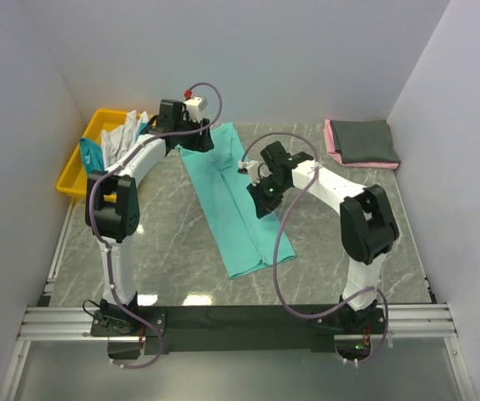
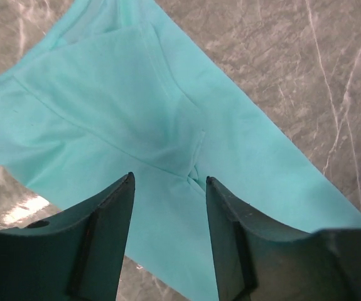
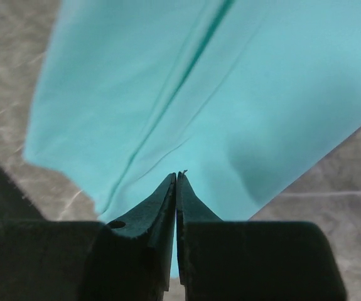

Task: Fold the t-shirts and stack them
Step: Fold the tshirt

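Left jaws are hanging open over the far end of the green pair of trousers (image 1: 233, 209); right jaws are sitting closed at its middle, on cloth or not, I cannot tell. It's lying as a long diagonal strip on the table (image 1: 164, 242), so a one-sided pull risks skewing the fold. Bin (image 1: 68, 180) is holding a white shirt (image 1: 123, 134) and a teal shirt (image 1: 89, 155).

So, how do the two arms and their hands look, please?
The left arm and right arm have white links and bulky black joints. A mauve cable loops along each. The left hand and right hand have dark, wedge-shaped fingers.
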### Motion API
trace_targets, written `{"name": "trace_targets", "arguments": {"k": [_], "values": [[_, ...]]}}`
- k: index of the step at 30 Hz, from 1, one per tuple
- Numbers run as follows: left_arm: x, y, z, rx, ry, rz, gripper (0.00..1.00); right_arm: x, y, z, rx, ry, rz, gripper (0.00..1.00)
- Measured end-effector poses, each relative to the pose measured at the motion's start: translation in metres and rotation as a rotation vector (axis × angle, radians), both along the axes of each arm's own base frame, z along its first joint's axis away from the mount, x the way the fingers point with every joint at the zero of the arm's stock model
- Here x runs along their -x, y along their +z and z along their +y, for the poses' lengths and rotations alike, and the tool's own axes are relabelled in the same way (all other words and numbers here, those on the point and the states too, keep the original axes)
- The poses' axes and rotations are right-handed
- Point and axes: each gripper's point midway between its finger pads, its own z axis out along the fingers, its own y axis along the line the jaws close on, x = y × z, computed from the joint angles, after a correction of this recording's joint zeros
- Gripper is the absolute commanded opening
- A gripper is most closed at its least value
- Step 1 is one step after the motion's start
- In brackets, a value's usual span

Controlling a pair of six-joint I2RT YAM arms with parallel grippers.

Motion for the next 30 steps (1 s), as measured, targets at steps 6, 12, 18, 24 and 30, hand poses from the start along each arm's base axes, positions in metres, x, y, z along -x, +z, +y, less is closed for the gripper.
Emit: {"name": "trace_targets", "arguments": {"k": [6, 12, 18, 24, 30], "values": [[0.003, -0.039, -0.006, 0.004, 0.015, 0.094, 0.43, -0.012, -0.048, -0.005, 0.095, -0.035, 0.047, 0.08], [0.001, -0.091, -0.006, -0.025, 0.033, 0.203, 0.40, 0.010, -0.065, 0.003, 0.084, -0.033, 0.121, 0.07], [-0.007, -0.112, -0.015, -0.007, 0.011, 0.243, 0.36, 0.041, -0.064, 0.036, -0.005, 0.008, 0.195, 0.08], [-0.016, -0.112, -0.039, 0.029, -0.046, 0.230, 0.36, 0.047, -0.064, 0.047, -0.018, 0.013, 0.208, 0.09], [-0.027, -0.110, -0.048, 0.083, -0.068, 0.212, 0.45, 0.000, -0.059, 0.033, -0.015, -0.085, 0.163, 0.16]]}}
